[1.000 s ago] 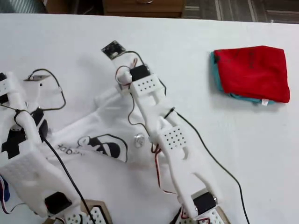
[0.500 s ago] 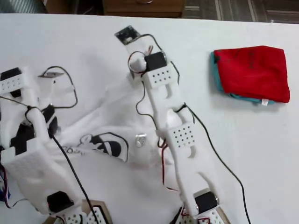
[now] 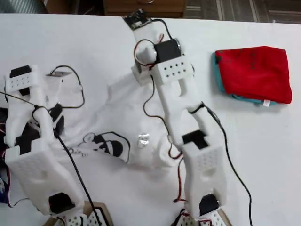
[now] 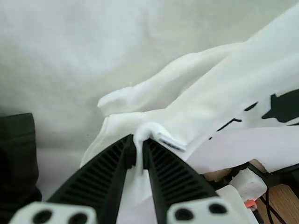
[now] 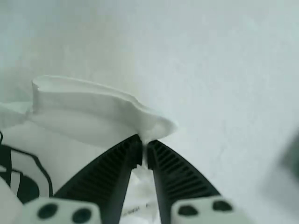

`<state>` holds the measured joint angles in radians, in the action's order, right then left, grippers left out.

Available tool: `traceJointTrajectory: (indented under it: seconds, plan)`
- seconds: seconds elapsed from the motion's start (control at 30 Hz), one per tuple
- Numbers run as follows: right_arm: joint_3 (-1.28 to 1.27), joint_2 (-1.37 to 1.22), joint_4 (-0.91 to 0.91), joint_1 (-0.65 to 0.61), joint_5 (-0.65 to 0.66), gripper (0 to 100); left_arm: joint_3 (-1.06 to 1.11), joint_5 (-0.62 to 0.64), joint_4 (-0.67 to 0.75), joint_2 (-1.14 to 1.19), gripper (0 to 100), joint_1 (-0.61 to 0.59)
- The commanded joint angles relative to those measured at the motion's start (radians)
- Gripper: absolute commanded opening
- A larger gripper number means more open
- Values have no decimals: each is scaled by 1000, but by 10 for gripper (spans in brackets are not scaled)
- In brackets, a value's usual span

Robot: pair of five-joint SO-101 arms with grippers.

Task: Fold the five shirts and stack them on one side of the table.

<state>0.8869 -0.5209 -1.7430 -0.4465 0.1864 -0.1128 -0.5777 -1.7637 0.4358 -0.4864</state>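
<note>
A white shirt (image 3: 127, 122) with a black printed figure lies crumpled across the middle of the table. My left gripper (image 4: 139, 148) is shut on a fold of the white shirt (image 4: 210, 107) near its left side. My right gripper (image 5: 142, 150) is shut on an edge of the white shirt (image 5: 84, 112) at its far side. In the high view the left arm (image 3: 33, 136) stands at the left and the right arm (image 3: 183, 117) runs up the middle. A folded red shirt (image 3: 254, 73) rests on a folded teal shirt (image 3: 220, 80) at the far right.
Black cables (image 3: 70, 89) loop over the shirt beside the left arm. Something dark (image 4: 16, 154) sits beside the left gripper. The far table edge (image 3: 211, 20) meets a wooden cabinet and floor. Bare tabletop (image 3: 263, 160) lies at the right front.
Both arms have moved toward the far side of the table, pulling the white shirt with them. The shirt's far edge has risen and stretched away from the near edge.
</note>
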Motion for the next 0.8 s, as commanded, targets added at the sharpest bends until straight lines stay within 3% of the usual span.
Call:
traceJointTrajectory:
  seconds: [0.0, 0.23, 0.33, 0.53, 0.77]
  plan:
    - [-272, 216, 38, 27, -5, 21, 4, 14, -21, -17, 28, 58]
    - [-750, 476, 257, 85, 40, 21, 130, -43, -23, -72, 84, 84]
    - [-908, 584, 309, 111, 63, 21, 225, -114, -23, -224, 146, 81]
    - [-1069, 753, 321, 252, 114, 21, 420, -296, -21, -629, 157, 17]
    - [-1214, 892, 326, 429, 192, 21, 378, -258, 21, -786, 157, 11]
